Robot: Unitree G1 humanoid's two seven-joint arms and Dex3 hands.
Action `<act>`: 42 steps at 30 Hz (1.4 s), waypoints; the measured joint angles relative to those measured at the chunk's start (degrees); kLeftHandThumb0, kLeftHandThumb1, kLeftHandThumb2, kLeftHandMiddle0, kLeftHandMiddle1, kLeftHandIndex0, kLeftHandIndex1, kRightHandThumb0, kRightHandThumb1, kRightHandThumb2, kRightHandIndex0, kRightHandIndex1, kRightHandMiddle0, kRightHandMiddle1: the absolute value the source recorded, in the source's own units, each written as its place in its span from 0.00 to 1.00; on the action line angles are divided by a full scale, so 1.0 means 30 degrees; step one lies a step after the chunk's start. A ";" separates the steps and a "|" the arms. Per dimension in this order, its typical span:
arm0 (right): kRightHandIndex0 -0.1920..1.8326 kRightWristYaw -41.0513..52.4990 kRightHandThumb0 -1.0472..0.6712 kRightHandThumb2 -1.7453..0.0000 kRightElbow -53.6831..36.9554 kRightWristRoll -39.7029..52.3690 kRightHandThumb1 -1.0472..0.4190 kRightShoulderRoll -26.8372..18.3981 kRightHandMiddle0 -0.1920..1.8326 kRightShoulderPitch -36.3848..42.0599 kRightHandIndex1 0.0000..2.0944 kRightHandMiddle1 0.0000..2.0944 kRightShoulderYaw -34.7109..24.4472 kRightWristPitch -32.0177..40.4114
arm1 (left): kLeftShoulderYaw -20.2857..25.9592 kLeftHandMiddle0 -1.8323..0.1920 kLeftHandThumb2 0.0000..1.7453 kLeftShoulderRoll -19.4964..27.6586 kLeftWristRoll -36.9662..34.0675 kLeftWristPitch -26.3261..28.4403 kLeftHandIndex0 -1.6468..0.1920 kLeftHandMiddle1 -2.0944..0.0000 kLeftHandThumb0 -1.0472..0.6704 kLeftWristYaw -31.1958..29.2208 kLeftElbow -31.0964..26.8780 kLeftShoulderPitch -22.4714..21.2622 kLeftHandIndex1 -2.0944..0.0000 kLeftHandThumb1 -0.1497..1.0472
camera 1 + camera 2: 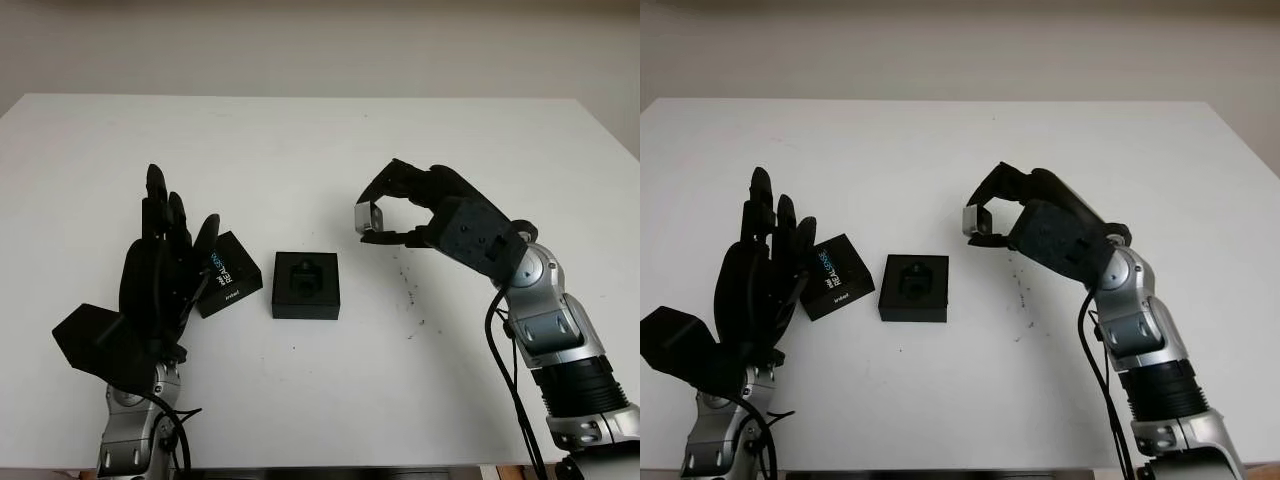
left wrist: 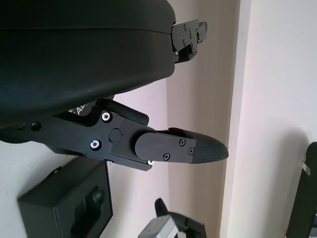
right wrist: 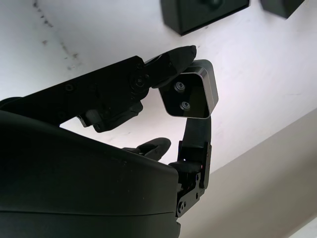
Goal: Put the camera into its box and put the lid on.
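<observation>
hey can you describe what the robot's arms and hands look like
Both hands, left hand and right hand, are matte black with boxy shells and jointed fingers fastened by small silver screws. The forearms are silver-grey metal segments with black bands, and a black cable loops alongside each. No markings are readable on them.

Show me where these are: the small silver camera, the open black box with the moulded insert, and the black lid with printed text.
small silver camera (image 3: 189, 94), right wrist view, its front face
open black box (image 1: 306, 285), left eye view, its insert
black lid (image 1: 229, 273), left eye view, its printed top
</observation>
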 measured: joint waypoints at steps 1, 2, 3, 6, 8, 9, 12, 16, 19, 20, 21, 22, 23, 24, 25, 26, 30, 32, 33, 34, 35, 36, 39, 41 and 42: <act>0.30 0.0157 0.38 0.97 -0.0204 0.0097 0.02 0.0092 0.28 -0.0076 0.09 0.83 0.0048 0.0271 | -0.0065 0.99 0.16 -0.0123 0.0032 0.0028 1.00 0.98 0.26 0.0082 -0.0036 0.0001 1.00 1.00; 0.30 0.0268 0.38 0.97 -0.0434 0.0175 0.02 0.0178 0.28 -0.0119 0.09 0.83 0.0072 0.0497 | -0.0149 0.99 0.16 -0.0230 0.0065 0.0034 1.00 0.98 0.26 0.0142 -0.0083 0.0001 1.00 1.00; 0.31 0.0354 0.37 0.97 -0.0661 0.0241 0.02 0.0233 0.28 -0.0158 0.09 0.84 0.0121 0.0748 | -0.0210 0.99 0.16 -0.0289 0.0069 0.0033 1.00 0.98 0.26 0.0180 -0.0109 0.0000 1.00 1.00; 0.30 0.0838 0.37 0.97 -0.1665 0.0253 0.02 0.0289 0.28 -0.0247 0.08 0.84 0.0326 0.2114 | -0.0355 1.00 0.16 -0.0589 0.0070 0.0034 1.00 0.98 0.26 0.0334 -0.0193 0.0000 1.00 1.00; 0.29 0.1265 0.37 0.97 -0.2436 0.0301 0.01 0.0337 0.27 -0.0256 0.07 0.86 0.0550 0.2946 | -0.0471 1.00 0.16 -0.0733 0.0088 0.0035 1.00 0.98 0.26 0.0440 -0.0346 0.0000 1.00 1.00; 0.29 0.1437 0.37 0.97 -0.2718 0.0383 0.01 0.0371 0.26 -0.0254 0.07 0.86 0.0678 0.3224 | -0.0538 1.00 0.16 -0.0765 0.0104 0.0038 1.00 0.98 0.26 0.0469 -0.0418 -0.0001 1.00 1.00; 0.29 0.1580 0.36 0.97 -0.2959 0.0502 0.00 0.0619 0.26 -0.0249 0.07 0.88 0.1011 0.3567 | -0.0618 1.00 0.17 -0.0828 0.0106 0.0038 1.00 0.99 0.26 0.0442 -0.0570 -0.0003 1.00 1.00; 0.29 0.1579 0.36 0.96 -0.2962 0.0443 0.00 0.0762 0.25 -0.0250 0.07 0.90 0.1506 0.3925 | -0.0616 1.00 0.15 -0.0836 0.0105 0.0140 1.00 0.98 0.26 0.0477 -0.0579 -0.0010 1.00 1.00; 0.30 0.1552 0.37 0.96 -0.2973 0.0447 0.00 0.1175 0.25 -0.0204 0.08 0.91 0.1853 0.4651 | -0.0598 0.99 0.15 -0.0877 0.0104 0.0220 1.00 0.98 0.25 0.0634 -0.0579 -0.0019 1.00 1.00; 0.30 0.1531 0.38 0.97 -0.2981 0.0470 0.00 0.1302 0.25 -0.0183 0.08 0.91 0.1932 0.4807 | -0.0585 0.99 0.15 -0.0876 0.0104 0.0221 1.00 0.98 0.25 0.0654 -0.0579 -0.0019 1.00 1.00; 0.30 0.1467 0.38 0.97 -0.3010 0.0504 0.00 0.1451 0.25 -0.0126 0.08 0.91 0.1995 0.4944 | -0.0565 0.99 0.15 -0.0872 0.0105 0.0221 1.00 0.98 0.25 0.0665 -0.0579 -0.0020 1.00 1.00; 0.30 0.1409 0.39 0.97 -0.3073 0.0543 0.01 0.1615 0.24 -0.0041 0.08 0.91 0.2077 0.5131 | -0.0543 0.99 0.15 -0.0856 0.0104 0.0220 1.00 0.98 0.25 0.0667 -0.0578 -0.0021 1.00 1.00; 0.30 0.1360 0.39 0.97 -0.3187 0.0571 0.01 0.1786 0.24 0.0070 0.08 0.91 0.2146 0.5325 | -0.0514 0.99 0.15 -0.0839 0.0104 0.0220 1.00 0.97 0.25 0.0667 -0.0578 -0.0021 1.00 1.00; 0.29 0.1327 0.39 0.97 -0.3320 0.0589 0.01 0.1918 0.24 0.0179 0.08 0.91 0.2224 0.5488 | -0.0483 0.99 0.15 -0.0821 0.0104 0.0220 1.00 0.97 0.25 0.0667 -0.0577 -0.0022 1.00 1.00; 0.29 0.1291 0.39 0.97 -0.3409 0.0595 0.01 0.2001 0.23 0.0257 0.08 0.91 0.2325 0.5589 | -0.0432 0.99 0.14 -0.0806 0.0081 0.0220 1.00 0.97 0.25 0.0655 -0.0577 -0.0023 1.00 1.00; 0.29 0.1234 0.39 0.97 -0.3463 0.0594 0.01 0.2085 0.23 0.0299 0.08 0.92 0.2405 0.5691 | -0.0371 0.99 0.14 -0.0797 0.0043 0.0220 1.00 0.97 0.25 0.0633 -0.0577 -0.0025 0.99 1.00; 0.29 0.0864 0.39 0.97 -0.3644 0.0582 0.01 0.2466 0.22 0.0532 0.08 0.93 0.2530 0.6049 | -0.0184 0.98 0.13 -0.0663 -0.0081 0.0220 1.00 0.97 0.24 0.0519 -0.0577 -0.0025 0.99 1.00; 0.29 0.0730 0.39 0.97 -0.3647 0.0558 0.01 0.2563 0.21 0.0639 0.08 0.94 0.2629 0.6147 | -0.0134 0.98 0.12 -0.0611 -0.0085 0.0223 0.99 0.97 0.24 0.0470 -0.0579 -0.0025 0.99 1.00; 0.29 0.0651 0.39 0.97 -0.3646 0.0522 0.01 0.2607 0.22 0.0681 0.08 0.94 0.2709 0.6156 | -0.0125 0.98 0.12 -0.0610 -0.0086 0.0234 0.99 0.97 0.24 0.0465 -0.0582 -0.0025 0.98 1.00; 0.29 0.0569 0.39 0.97 -0.3645 0.0493 0.01 0.2629 0.22 0.0712 0.09 0.94 0.2818 0.6155 | -0.0124 0.98 0.12 -0.0609 -0.0082 0.0254 0.99 0.97 0.24 0.0462 -0.0589 -0.0025 0.98 1.00; 0.29 0.0526 0.39 0.97 -0.3645 0.0481 0.01 0.2655 0.23 0.0748 0.09 0.94 0.2912 0.6146 | -0.0127 0.97 0.12 -0.0609 -0.0082 0.0287 0.99 0.97 0.24 0.0451 -0.0606 -0.0025 0.98 1.00; 0.29 0.0503 0.39 0.97 -0.3645 0.0452 0.01 0.2661 0.23 0.0778 0.09 0.94 0.2994 0.6130 | -0.0126 0.97 0.12 -0.0609 -0.0082 0.0321 0.99 0.97 0.23 0.0449 -0.0630 -0.0025 0.98 1.00; 0.29 0.0476 0.39 0.97 -0.3644 0.0390 0.00 0.2608 0.25 0.0886 0.09 0.92 0.3210 0.5834 | -0.0127 0.97 0.12 -0.0610 -0.0072 0.0362 0.98 0.97 0.24 0.0457 -0.0713 -0.0025 0.98 1.00; 0.29 0.0490 0.39 0.96 -0.3644 0.0219 0.00 0.2477 0.25 0.0929 0.10 0.92 0.3377 0.5546 | -0.0128 0.97 0.12 -0.0609 -0.0061 0.0363 0.99 0.97 0.24 0.0450 -0.0798 -0.0025 0.98 1.00; 0.29 0.0516 0.39 0.96 -0.3644 0.0127 0.00 0.2375 0.25 0.0930 0.10 0.91 0.3447 0.5488 | -0.0127 0.97 0.12 -0.0599 -0.0056 0.0362 0.99 0.97 0.24 0.0439 -0.0828 -0.0025 0.98 1.00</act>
